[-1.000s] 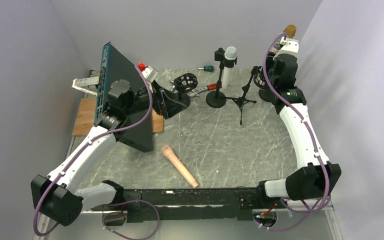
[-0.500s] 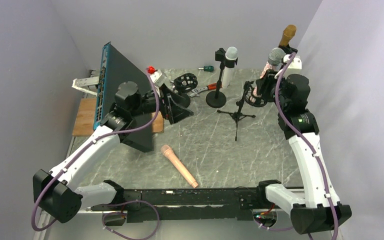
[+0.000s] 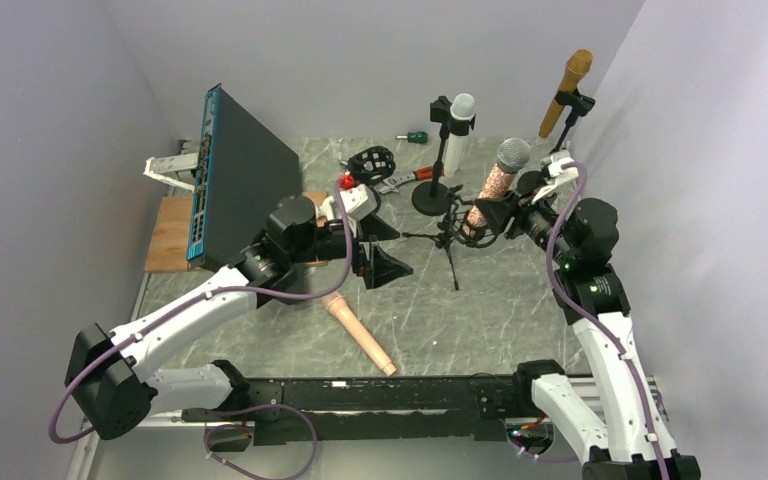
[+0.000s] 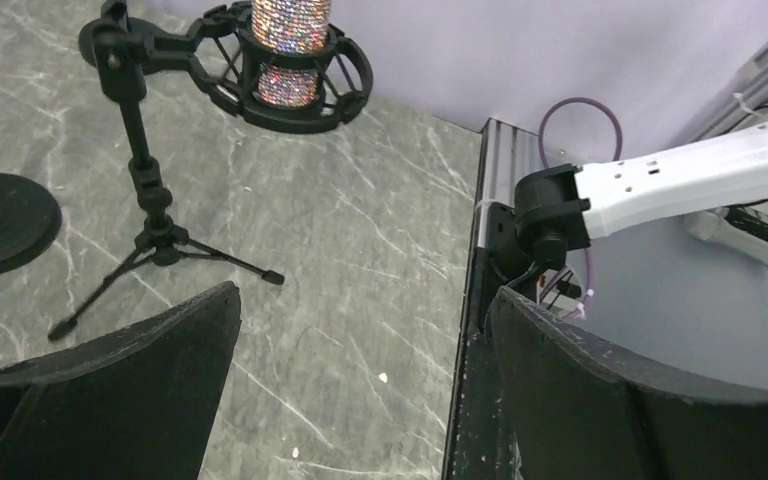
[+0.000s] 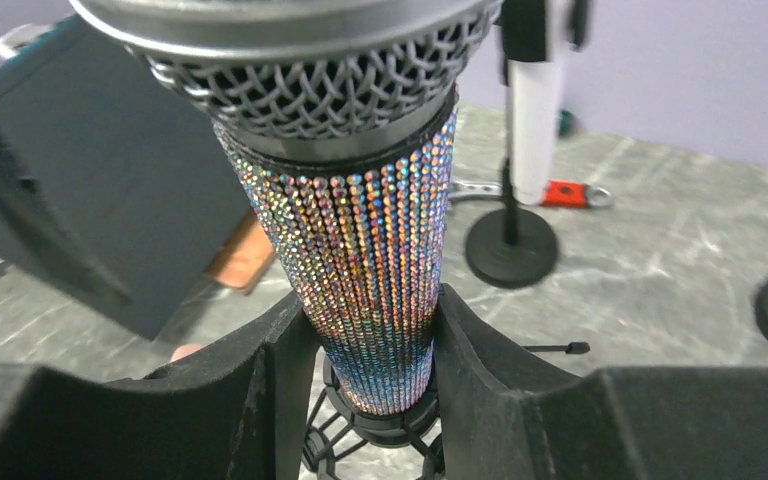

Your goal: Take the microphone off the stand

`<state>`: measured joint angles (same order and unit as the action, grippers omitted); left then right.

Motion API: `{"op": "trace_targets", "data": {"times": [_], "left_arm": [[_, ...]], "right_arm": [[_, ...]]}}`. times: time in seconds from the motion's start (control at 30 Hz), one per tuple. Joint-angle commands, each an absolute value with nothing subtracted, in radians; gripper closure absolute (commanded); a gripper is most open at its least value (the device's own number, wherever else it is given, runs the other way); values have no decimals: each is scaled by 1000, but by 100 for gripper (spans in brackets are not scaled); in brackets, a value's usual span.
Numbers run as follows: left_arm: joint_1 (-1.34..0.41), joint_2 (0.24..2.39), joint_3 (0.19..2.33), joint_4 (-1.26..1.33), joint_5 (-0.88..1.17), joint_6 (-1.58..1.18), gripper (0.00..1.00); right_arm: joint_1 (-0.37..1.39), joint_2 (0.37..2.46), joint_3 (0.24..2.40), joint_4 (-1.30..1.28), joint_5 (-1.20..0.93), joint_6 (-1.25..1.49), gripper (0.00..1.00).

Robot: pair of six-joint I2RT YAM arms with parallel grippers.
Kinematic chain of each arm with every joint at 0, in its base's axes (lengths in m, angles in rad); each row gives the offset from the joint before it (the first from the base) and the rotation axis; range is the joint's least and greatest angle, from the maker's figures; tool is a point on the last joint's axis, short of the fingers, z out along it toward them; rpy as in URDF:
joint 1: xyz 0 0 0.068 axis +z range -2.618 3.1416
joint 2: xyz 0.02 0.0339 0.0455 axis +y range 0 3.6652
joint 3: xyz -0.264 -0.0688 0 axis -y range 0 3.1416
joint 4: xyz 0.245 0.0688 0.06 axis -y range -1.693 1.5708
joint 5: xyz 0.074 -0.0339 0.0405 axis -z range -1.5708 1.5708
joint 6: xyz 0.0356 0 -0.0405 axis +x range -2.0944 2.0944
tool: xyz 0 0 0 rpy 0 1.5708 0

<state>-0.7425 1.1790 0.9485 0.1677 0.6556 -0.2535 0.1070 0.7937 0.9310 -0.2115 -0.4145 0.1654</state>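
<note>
A sparkly rhinestone microphone with a silver mesh head sits in the black shock mount of a small tripod stand. My right gripper is shut on the microphone's body, just above the mount, with a finger on each side. The microphone's lower end still sits inside the mount in the left wrist view. The tripod stand has its feet on the marble table. My left gripper is open and empty, left of the stand and high over the table.
A pink microphone lies on the table near the front. A white microphone on a round-base stand and a brown one on a stand are at the back. A blue-edged black box, a wooden board and hand tools are at the left and back.
My right gripper has moved left and toward the front with the sparkly microphone, and the tripod stand came with it. My left arm has swung right toward the stand, gripper open.
</note>
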Motion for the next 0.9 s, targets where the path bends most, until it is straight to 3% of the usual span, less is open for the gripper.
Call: {"op": "trace_targets", "data": {"times": [0.0,0.47,0.6,0.73,0.87], "left_arm": [[-791,1160,951,250,488,-205,3],[-819,1270,861,426,107,-133,9],[-824,1396,920,406,111,-97,14],[-834,1487,932,468,71,-112,25],[-841,1549,925,572,52,-136,25]], "right_arm": [[124,765,872,-63,-710,266,99],[129,740,843,-148,-778,256,98],[128,720,836,-189,-739,238,97],[130,704,828,-201,-719,235,96],[128,705,841,-202,-728,243,96]]}}
